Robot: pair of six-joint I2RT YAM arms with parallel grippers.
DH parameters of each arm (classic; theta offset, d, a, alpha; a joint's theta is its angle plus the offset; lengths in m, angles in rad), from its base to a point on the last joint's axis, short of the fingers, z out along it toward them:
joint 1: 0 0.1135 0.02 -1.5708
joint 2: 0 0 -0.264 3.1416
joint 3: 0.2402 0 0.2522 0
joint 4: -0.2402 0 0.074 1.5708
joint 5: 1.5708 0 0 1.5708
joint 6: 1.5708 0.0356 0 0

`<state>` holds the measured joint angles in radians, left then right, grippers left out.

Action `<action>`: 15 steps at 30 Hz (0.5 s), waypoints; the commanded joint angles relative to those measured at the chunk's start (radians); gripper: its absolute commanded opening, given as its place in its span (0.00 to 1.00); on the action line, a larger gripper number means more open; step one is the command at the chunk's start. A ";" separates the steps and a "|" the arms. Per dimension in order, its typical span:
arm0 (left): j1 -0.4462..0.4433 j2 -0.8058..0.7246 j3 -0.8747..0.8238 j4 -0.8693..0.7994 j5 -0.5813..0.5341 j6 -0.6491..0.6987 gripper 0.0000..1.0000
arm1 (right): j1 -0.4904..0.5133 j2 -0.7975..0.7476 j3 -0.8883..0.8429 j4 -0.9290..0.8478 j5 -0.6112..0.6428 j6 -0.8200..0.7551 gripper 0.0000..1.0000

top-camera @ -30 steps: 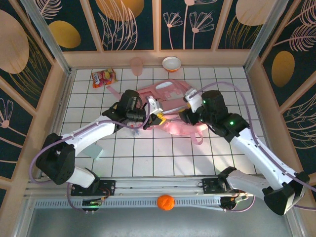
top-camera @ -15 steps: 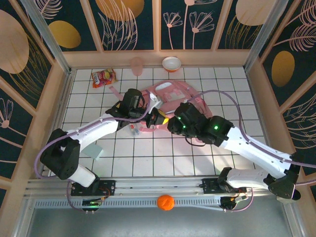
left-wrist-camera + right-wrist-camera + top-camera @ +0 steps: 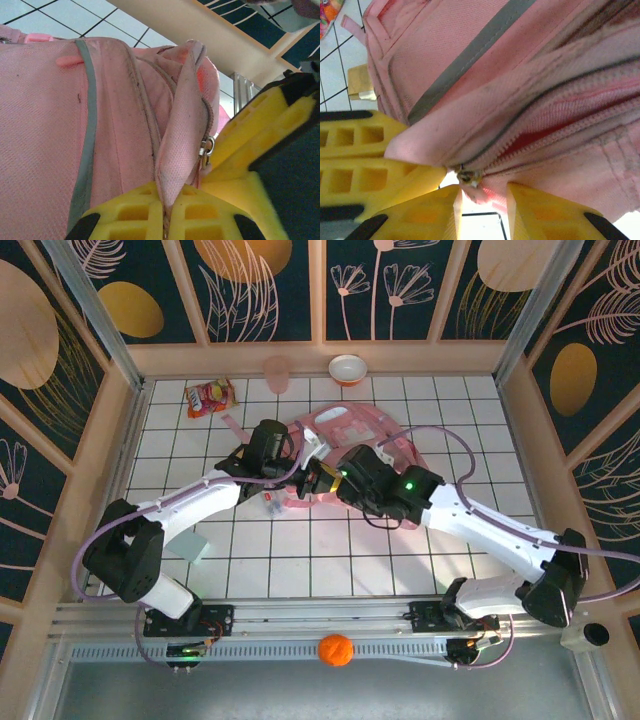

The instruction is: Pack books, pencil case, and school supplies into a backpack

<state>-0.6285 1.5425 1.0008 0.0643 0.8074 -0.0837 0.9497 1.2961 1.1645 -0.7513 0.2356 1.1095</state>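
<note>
From above, the pink backpack lies near the middle of the white tiled surface, toward the back wall. Both arms reach in to its near edge. The left claw and the right claw meet there, almost touching. A slim clear-white piece lies on the tiles just beside the bag's near-left corner. A red-orange snack packet sits well off at the back left, with a pink cup and a bowl against the far wall.

Through the left wrist camera, the left claw is clamped tight on a raised fold of the backpack, right next to the metal zip pull. The other arm's yellow finger crowds in from the right.

Through the right wrist camera, the right claw has its jaws standing apart, the zip pull just off its tips at the end of a partly parted zip on the backpack. A tan block rests on the tiles beside the bag.
</note>
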 commanded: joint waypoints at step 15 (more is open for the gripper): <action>0.000 -0.016 0.039 0.034 0.060 -0.037 0.00 | -0.031 0.087 0.111 -0.189 0.179 0.019 0.20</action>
<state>-0.6300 1.5429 1.0027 0.0761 0.8047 -0.0845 0.9360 1.3602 1.2484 -0.8322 0.2684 1.1130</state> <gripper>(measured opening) 0.056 0.203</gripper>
